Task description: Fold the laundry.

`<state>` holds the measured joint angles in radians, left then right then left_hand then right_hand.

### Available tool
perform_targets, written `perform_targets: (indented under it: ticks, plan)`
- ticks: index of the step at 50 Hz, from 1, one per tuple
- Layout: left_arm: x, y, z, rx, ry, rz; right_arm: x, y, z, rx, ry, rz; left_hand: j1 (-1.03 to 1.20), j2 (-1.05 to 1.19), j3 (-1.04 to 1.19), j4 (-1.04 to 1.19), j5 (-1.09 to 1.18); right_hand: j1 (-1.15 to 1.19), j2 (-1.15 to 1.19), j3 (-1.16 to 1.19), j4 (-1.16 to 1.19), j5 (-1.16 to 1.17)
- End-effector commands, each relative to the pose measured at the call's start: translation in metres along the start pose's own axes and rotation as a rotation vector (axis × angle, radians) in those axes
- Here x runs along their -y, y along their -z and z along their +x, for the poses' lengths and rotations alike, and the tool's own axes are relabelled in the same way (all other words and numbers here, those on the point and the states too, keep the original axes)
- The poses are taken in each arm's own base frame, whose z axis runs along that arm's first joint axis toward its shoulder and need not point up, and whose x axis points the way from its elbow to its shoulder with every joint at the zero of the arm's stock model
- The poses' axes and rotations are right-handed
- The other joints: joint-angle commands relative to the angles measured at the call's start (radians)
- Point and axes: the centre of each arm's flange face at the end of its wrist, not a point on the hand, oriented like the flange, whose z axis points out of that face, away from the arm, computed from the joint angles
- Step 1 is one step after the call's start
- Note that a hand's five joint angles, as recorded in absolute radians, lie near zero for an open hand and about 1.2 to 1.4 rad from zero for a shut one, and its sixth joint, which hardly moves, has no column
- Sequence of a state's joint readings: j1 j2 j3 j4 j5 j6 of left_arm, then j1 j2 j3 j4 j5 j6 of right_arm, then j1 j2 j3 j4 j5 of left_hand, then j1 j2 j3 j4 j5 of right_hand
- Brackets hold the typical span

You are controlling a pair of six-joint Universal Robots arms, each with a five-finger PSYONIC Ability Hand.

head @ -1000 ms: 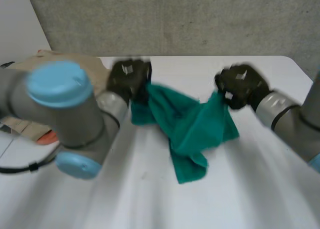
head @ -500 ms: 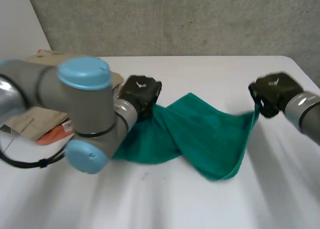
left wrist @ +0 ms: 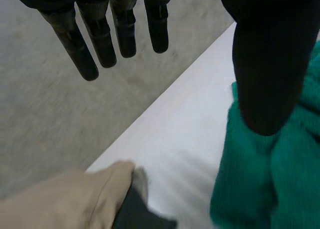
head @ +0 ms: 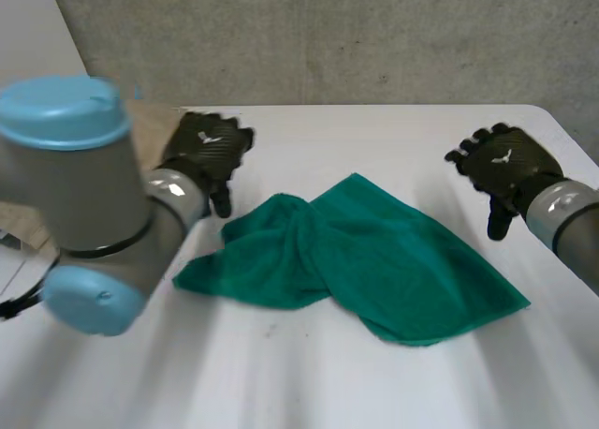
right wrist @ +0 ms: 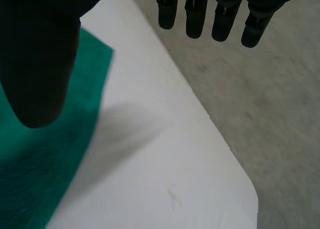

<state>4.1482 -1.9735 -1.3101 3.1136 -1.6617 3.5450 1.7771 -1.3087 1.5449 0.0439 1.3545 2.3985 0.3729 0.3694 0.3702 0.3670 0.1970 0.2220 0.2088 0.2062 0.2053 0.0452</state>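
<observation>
A green cloth lies rumpled on the white table, spread toward the right with a bunched fold on its left side. My left hand hovers just off the cloth's back left corner, open, fingers straight and apart from the thumb, holding nothing; the green cloth lies below its thumb. My right hand hangs open above the table beyond the cloth's right edge, its fingers spread. A flat corner of the green cloth sits under its thumb.
A pile of beige clothing with a dark piece lies at the table's back left, close to my left hand. My left arm's elbow bulks over the left part of the table. The table's right corner is near my right hand.
Both hands have let go of the green cloth and opened. The cloth, held stretched between them before, now rests on the table. Both hands have drawn back from it.
</observation>
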Motion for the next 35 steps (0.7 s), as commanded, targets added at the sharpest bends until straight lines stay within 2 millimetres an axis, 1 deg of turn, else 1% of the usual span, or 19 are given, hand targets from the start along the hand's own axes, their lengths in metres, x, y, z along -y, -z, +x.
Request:
perform_targets:
  ticks: [1,3,4,5,8,10,14,15,17,22,26,28,29,30,33,35]
  plan:
    - [-0.041,0.041,-0.002,-0.033,0.054,-0.144,-0.027,0.029,-0.022,0.177,0.208,-0.122,0.172,0.176,0.175,0.178,0.174,0.019,0.032,0.034,0.035,0.021]
    - [-0.053,0.049,0.004,-0.058,0.054,-0.184,-0.036,0.032,-0.025,0.197,0.231,-0.152,0.172,0.176,0.175,0.178,0.174,0.033,0.046,0.049,0.050,0.035]
    - [-0.059,0.053,0.007,-0.071,0.055,-0.203,-0.043,0.034,-0.026,0.208,0.240,-0.170,0.172,0.176,0.175,0.178,0.174,0.068,0.081,0.084,0.085,0.070]
    - [-0.070,0.059,0.012,-0.093,0.055,-0.234,-0.047,0.034,-0.026,0.210,0.234,-0.180,0.161,0.164,0.163,0.167,0.162,0.083,0.096,0.099,0.100,0.085]
    - [-0.084,0.061,0.017,-0.108,0.063,-0.243,-0.057,0.034,-0.028,0.197,0.193,-0.195,0.149,0.152,0.152,0.155,0.150,0.104,0.117,0.119,0.120,0.106]
    - [-0.089,0.059,0.016,-0.095,0.068,-0.226,-0.061,0.032,-0.029,0.183,0.162,-0.196,0.152,0.155,0.154,0.158,0.153,0.118,0.132,0.134,0.135,0.121]
    - [-0.094,0.047,0.008,-0.043,0.075,-0.161,-0.077,0.024,-0.035,0.169,0.056,-0.197,0.158,0.161,0.160,0.164,0.159,0.133,0.146,0.149,0.150,0.135]
    - [-0.095,0.044,0.006,-0.033,0.074,-0.150,-0.083,0.022,-0.038,0.176,0.010,-0.194,0.158,0.161,0.160,0.164,0.159,0.136,0.149,0.152,0.153,0.138]
    - [-0.101,0.037,0.008,-0.029,0.075,-0.148,-0.087,0.021,-0.039,0.183,-0.028,-0.183,0.161,0.164,0.163,0.166,0.162,0.139,0.152,0.155,0.156,0.141]
    - [-0.114,0.026,0.013,-0.042,0.073,-0.181,-0.096,0.021,-0.045,0.226,-0.113,-0.160,0.164,0.167,0.166,0.169,0.165,0.203,0.217,0.219,0.220,0.206]
    - [-0.121,0.018,0.016,-0.047,0.068,-0.194,-0.105,0.016,-0.053,0.256,-0.141,-0.160,0.172,0.176,0.175,0.178,0.174,0.288,0.302,0.304,0.305,0.291]
    - [-0.122,0.015,0.016,-0.045,0.068,-0.193,-0.108,0.014,-0.055,0.255,-0.139,-0.157,0.187,0.190,0.190,0.193,0.188,0.295,0.308,0.310,0.311,0.297]
    - [-0.122,0.014,0.016,-0.045,0.068,-0.193,-0.110,0.011,-0.055,0.250,-0.137,-0.154,0.213,0.217,0.216,0.219,0.215,0.306,0.319,0.322,0.323,0.308]
    - [-0.123,0.011,0.017,-0.044,0.068,-0.190,-0.111,0.010,-0.055,0.246,-0.134,-0.150,0.306,0.310,0.309,0.312,0.308,0.315,0.328,0.331,0.332,0.317]
    - [-0.123,0.008,0.017,-0.043,0.068,-0.187,-0.111,0.006,-0.054,0.235,-0.125,-0.133,0.398,0.402,0.401,0.404,0.400,0.336,0.349,0.351,0.352,0.338]
    - [-0.122,0.005,0.016,-0.041,0.068,-0.182,-0.112,0.004,-0.054,0.232,-0.123,-0.131,0.536,0.539,0.539,0.542,0.537,0.339,0.352,0.354,0.355,0.341]
